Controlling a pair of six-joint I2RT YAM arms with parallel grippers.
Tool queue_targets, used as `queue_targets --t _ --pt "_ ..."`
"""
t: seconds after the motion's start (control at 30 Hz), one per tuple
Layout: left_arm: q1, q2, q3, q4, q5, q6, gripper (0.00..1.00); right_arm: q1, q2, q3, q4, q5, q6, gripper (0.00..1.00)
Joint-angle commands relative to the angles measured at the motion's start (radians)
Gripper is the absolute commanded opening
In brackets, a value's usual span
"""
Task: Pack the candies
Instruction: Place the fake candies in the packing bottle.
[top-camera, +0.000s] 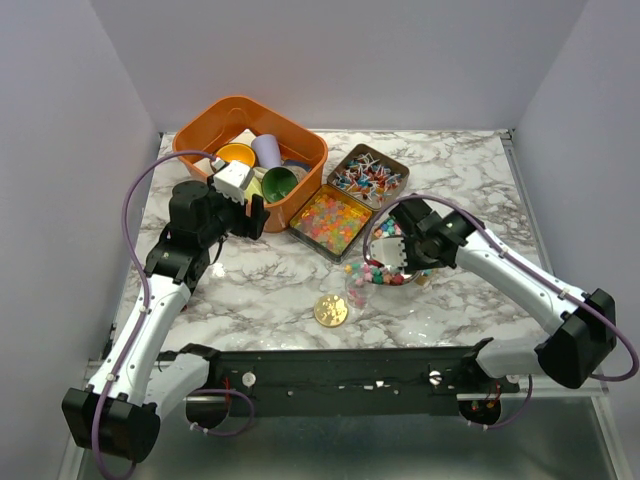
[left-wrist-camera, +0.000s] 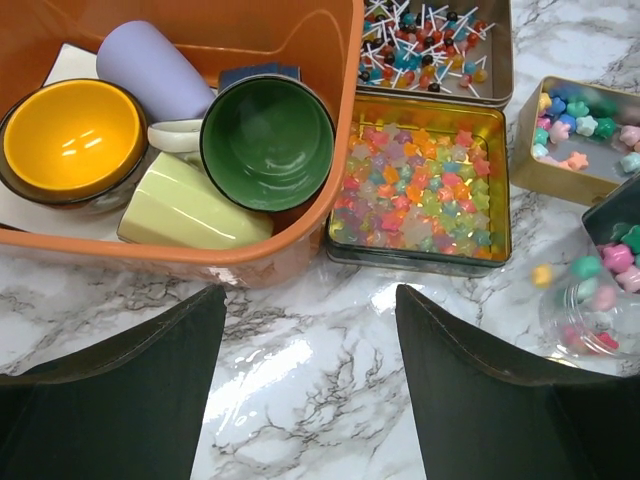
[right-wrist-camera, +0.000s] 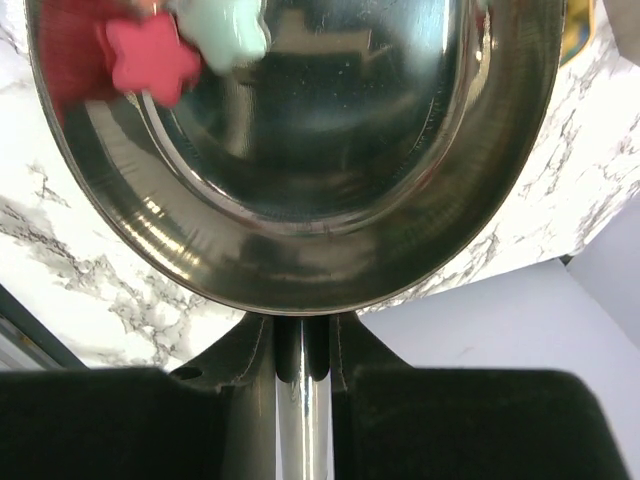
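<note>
My right gripper (right-wrist-camera: 302, 345) is shut on the handle of a steel scoop (right-wrist-camera: 300, 160). A pink star candy (right-wrist-camera: 150, 55) and a mint one (right-wrist-camera: 225, 30) lie at the scoop's far rim. In the top view this gripper (top-camera: 408, 250) hangs over a tin of pastel star candies (left-wrist-camera: 585, 125), next to a clear jar (left-wrist-camera: 597, 305) with a few candies in it. A tin of glossy candies (left-wrist-camera: 420, 190) and a tin of stick candies (left-wrist-camera: 425, 40) stand beyond. My left gripper (left-wrist-camera: 310, 295) is open over bare marble beside the orange bin (top-camera: 305, 150), holding nothing.
The orange bin (left-wrist-camera: 180, 250) holds a green cup (left-wrist-camera: 265, 145), a yellow bowl (left-wrist-camera: 70, 135), a lilac cup (left-wrist-camera: 160, 70) and a pale green cup (left-wrist-camera: 190, 210). A flat gold disc (top-camera: 331, 310) lies on the marble near the front edge. White walls close three sides.
</note>
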Motion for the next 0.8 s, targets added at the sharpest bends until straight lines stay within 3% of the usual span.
queue_targets --t 0.0,0.6,0.77 --pt "0.005 -0.005 -0.008 0.037 0.032 -0.016 0.80 0.027 -0.031 -0.011 0.024 0.055 -0.021 0.01" --pt "0.005 -0.008 -0.026 0.063 0.058 -0.030 0.80 0.069 -0.098 -0.057 0.029 0.129 -0.062 0.01" --pt "0.005 -0.020 -0.075 0.036 0.149 -0.031 0.80 0.072 -0.126 -0.049 0.033 0.172 -0.105 0.01"
